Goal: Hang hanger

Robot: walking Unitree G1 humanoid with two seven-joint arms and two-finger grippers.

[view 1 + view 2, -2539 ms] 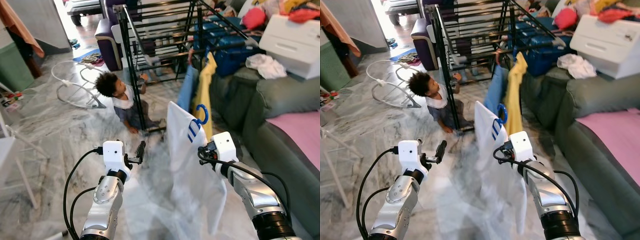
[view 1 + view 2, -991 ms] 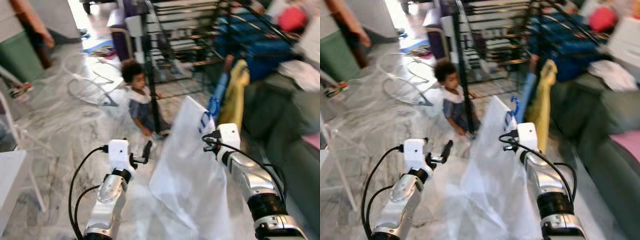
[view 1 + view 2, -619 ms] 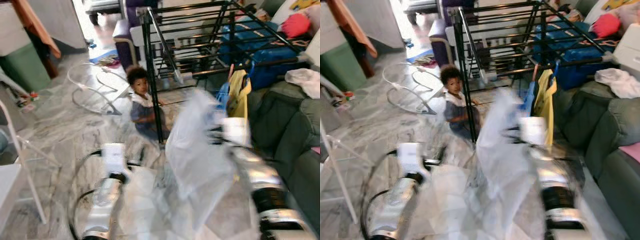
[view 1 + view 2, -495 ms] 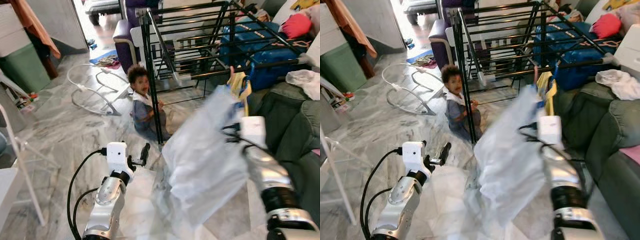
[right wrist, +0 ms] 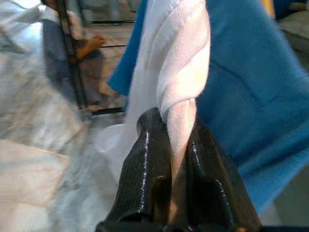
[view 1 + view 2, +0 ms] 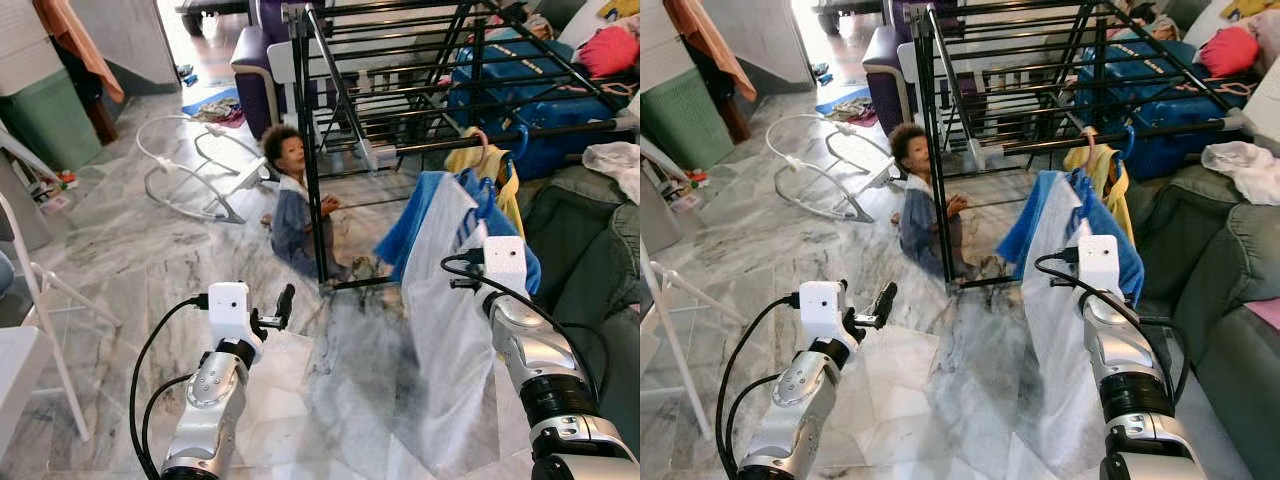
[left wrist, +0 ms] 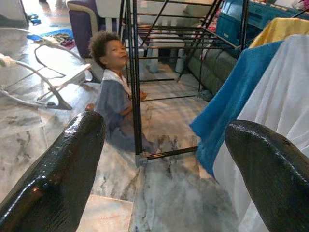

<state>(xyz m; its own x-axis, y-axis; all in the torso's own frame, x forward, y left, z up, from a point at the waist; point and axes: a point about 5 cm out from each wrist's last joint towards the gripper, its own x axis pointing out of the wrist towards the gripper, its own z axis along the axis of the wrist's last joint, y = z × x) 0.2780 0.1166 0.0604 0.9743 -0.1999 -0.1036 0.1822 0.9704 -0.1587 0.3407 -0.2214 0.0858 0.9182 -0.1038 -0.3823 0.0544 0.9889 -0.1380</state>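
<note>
A long white garment [image 6: 440, 330] hangs down in front of the black drying rack [image 6: 400, 80]; its blue hanger shows at the neck. My right gripper [image 5: 176, 121] is shut on a twisted fold of the white garment [image 5: 181, 72] near its top, just below the rack's front rail [image 6: 545, 128]. A blue garment [image 6: 410, 225] and a yellow one [image 6: 482, 163] hang from that rail right behind it, under a pink hook and a blue hook [image 6: 521, 143]. My left gripper [image 6: 284, 303] is held well above the floor, open and holding nothing.
A small child [image 6: 292, 205] sits on the marble floor against the rack's front leg [image 6: 312, 180]. A white bouncer frame [image 6: 195, 170] lies further left. A grey sofa [image 6: 600, 250] stands on the right, with blue boxes [image 6: 540, 90] behind the rack.
My right arm has carried the white garment toward the rail; it swung and blurred before and now hangs straight against the blue garment. The left arm has also moved, at about the same height.
</note>
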